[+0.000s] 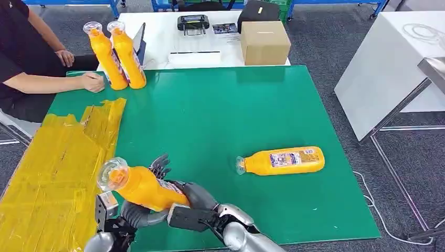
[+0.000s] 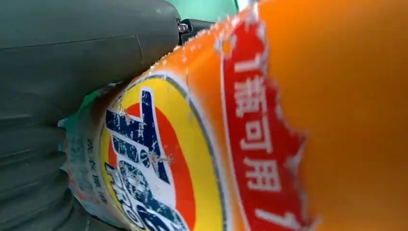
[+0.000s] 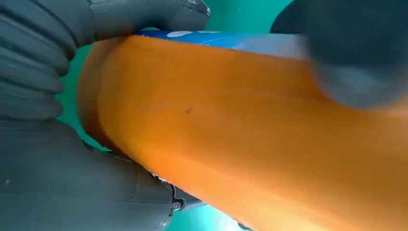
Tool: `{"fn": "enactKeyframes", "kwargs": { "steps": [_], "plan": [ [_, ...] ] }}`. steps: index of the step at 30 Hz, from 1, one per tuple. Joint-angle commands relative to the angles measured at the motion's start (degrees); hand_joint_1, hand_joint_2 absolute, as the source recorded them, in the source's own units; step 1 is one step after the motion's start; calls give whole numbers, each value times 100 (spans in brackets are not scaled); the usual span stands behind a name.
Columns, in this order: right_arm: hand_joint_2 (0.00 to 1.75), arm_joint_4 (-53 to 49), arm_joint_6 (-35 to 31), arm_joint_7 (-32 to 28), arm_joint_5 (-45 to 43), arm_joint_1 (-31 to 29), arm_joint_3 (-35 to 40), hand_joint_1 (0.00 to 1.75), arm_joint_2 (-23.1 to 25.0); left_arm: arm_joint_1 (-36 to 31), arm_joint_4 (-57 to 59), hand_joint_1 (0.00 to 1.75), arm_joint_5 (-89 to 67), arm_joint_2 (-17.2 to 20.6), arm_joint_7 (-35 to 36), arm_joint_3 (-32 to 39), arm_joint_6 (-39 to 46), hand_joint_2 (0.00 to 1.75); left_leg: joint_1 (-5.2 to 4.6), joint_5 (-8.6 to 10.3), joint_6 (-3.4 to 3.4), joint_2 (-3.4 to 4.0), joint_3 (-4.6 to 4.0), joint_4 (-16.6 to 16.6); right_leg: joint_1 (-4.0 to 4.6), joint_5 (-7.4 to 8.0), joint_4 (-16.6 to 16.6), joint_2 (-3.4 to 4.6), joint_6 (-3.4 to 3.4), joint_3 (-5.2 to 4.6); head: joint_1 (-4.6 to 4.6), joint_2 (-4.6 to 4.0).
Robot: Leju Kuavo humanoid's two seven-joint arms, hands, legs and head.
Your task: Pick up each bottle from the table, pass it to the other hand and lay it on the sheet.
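Green surface (image 1: 210,121): I see both robot hands, left robot hand (image 1: 137,214) and right robot hand (image 1: 197,197), gripping the bottle (image 1: 139,185), cap angled far-left toward the yellow sheet (image 1: 52,168) at left.

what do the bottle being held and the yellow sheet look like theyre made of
Held bottle: looks like clear plastic filled with orange liquid, going by the see-through cap end; it has a glossy printed label, peeling at one edge in the left wrist view.
Yellow sheet: seems a thin plastic film or taped foil, judging by its creases and shiny streaks; the exact material is unclear.
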Motion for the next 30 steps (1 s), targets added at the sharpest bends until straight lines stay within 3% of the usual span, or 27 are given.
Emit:
{"fn": "enactKeyframes", "kwargs": {
  "steps": [1, 21, 22, 23, 27, 28, 30],
  "plan": [
    [175, 526, 23, -58, 3, -501, 647, 175, 130, -210, 712, 175, -185, 313, 55, -524, 74, 175, -8, -4, 3, 6, 13, -5, -8, -5, 4, 8, 1, 5, -2, 0],
    [175, 449, -206, -32, 177, -357, 538, 175, -30, -6, 184, 175, 17, 59, -81, 58, 149, 175, -3, -4, 4, 0, 2, -1, -3, -4, 2, 2, 2, -1, -2, 0],
    [175, 384, -300, -1, 237, -330, 469, 131, -94, 15, 74, 175, -52, 48, -109, 137, 253, 175, -6, -6, 5, -2, 6, -1, -6, -7, 4, -1, 3, 1, -2, 0],
    [175, 226, -529, 31, 406, -266, 368, 3, -180, 52, -94, 175, -231, 37, -157, 255, 482, 175, -4, -4, 5, -3, 4, -1, -4, -5, 1, -1, 3, 0, -4, 0],
    [175, -657, -619, 121, 577, 35, -274, 0, -668, 57, -501, 175, -647, 114, -93, 746, 855, 175, -6, -6, 8, -15, -1, 5, -6, -10, 7, -13, 6, -2, -4, 0],
    [0, -726, -577, 125, 631, 66, -358, 0, -694, 53, -508, 175, -702, 97, -87, 810, 849, 175, -2, -2, 7, -19, -6, 4, -1, -6, 2, -18, 5, -5, -2, 0],
    [0, -1100, -699, 169, 667, 177, -688, 0, -990, 22, -581, 175, -1226, 116, -146, 1063, 1471, 175, -6, -3, 8, -16, -2, 3, -6, -8, 4, -15, 6, -5, -4, 0]
  ]
}}
